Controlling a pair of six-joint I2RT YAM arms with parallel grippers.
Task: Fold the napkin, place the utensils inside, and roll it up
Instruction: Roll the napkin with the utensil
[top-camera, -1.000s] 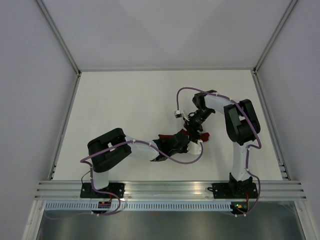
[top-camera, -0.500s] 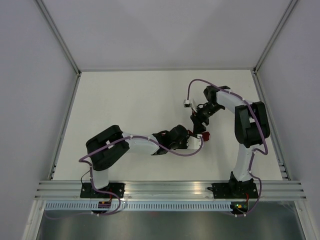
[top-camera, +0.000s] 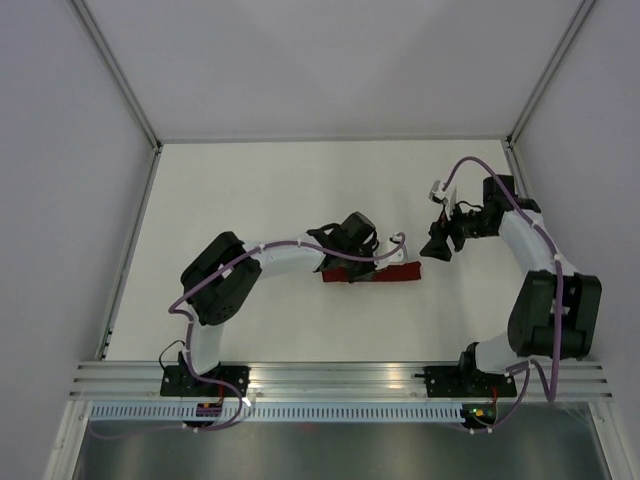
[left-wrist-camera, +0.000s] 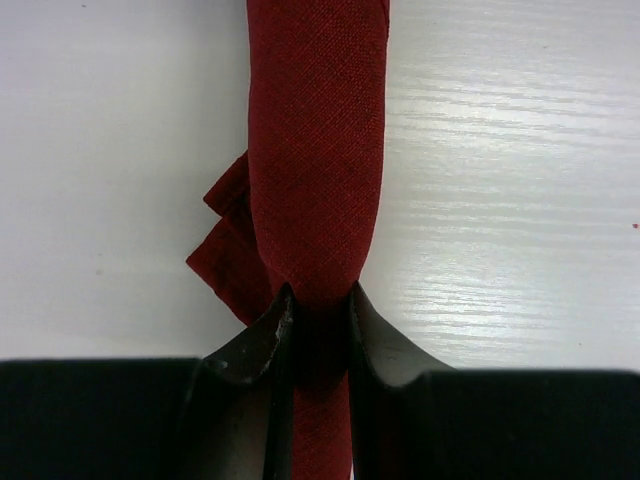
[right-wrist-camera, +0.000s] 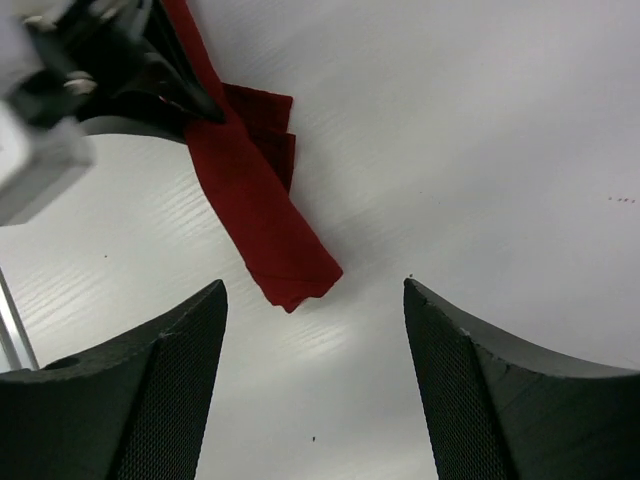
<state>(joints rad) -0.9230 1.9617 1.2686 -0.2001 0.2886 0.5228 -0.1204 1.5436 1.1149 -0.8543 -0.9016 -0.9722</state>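
White desk (top-camera: 250, 200) fills the overhead view. Just right of centre we see the napkin (top-camera: 392, 274), rolled into a slim maroon tube lying flat. Our left gripper (left-wrist-camera: 318, 308) is clamped around the roll near its middle. To the right, our right gripper (top-camera: 434, 246) hovers with fingers spread, not touching the roll.

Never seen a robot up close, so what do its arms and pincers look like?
The left arm and right arm are white links with black joints, each trailing a lilac cable. The left pincer and right pincer have two black tapering fingers.
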